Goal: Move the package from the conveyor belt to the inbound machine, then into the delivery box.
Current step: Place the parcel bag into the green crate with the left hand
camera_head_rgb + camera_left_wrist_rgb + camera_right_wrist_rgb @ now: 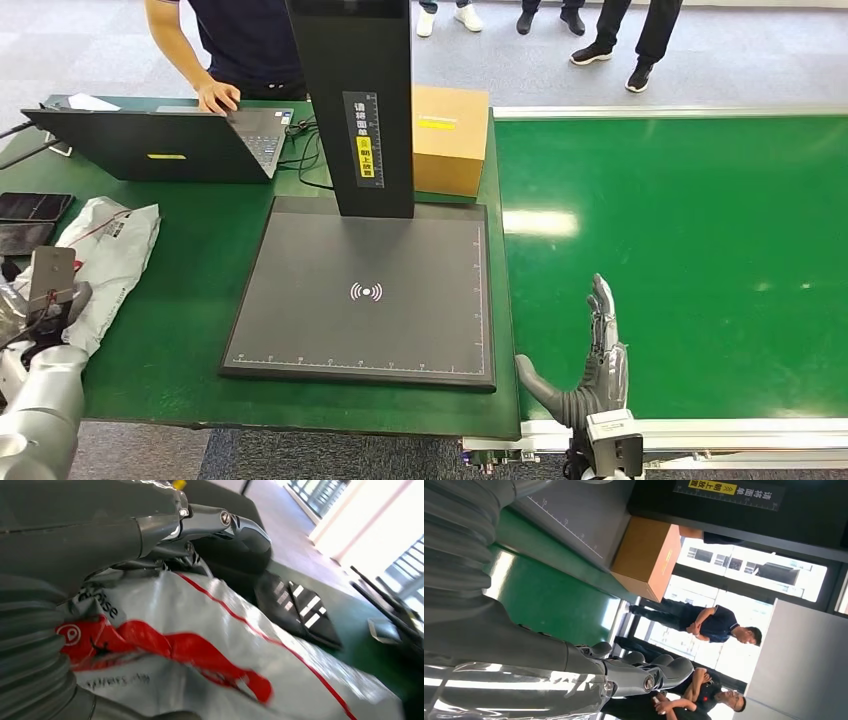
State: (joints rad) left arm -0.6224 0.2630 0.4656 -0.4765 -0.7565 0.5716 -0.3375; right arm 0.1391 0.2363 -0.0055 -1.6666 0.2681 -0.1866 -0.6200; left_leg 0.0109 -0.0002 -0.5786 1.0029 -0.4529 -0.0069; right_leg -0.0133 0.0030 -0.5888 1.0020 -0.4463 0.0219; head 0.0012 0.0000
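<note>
The package (115, 250), a white plastic mailer with red print, lies on the green table's left side. My left hand (55, 300) is at its near end. In the left wrist view the package (200, 645) bulges against the palm under the thumb of the left hand (220, 520), and the fingers are visible above it. The inbound machine (365, 290) is a flat dark scan plate with a black column. My right hand (590, 370) hovers open at the near edge of the green conveyor belt (690, 250), holding nothing; the right hand (624, 672) also has its fingers stretched out in its wrist view.
A cardboard box (450, 140) stands behind the machine's column. A person (230, 40) types on a laptop (160, 145) at the back left. Black tablets (30, 210) lie at the table's left edge. More people stand beyond the belt.
</note>
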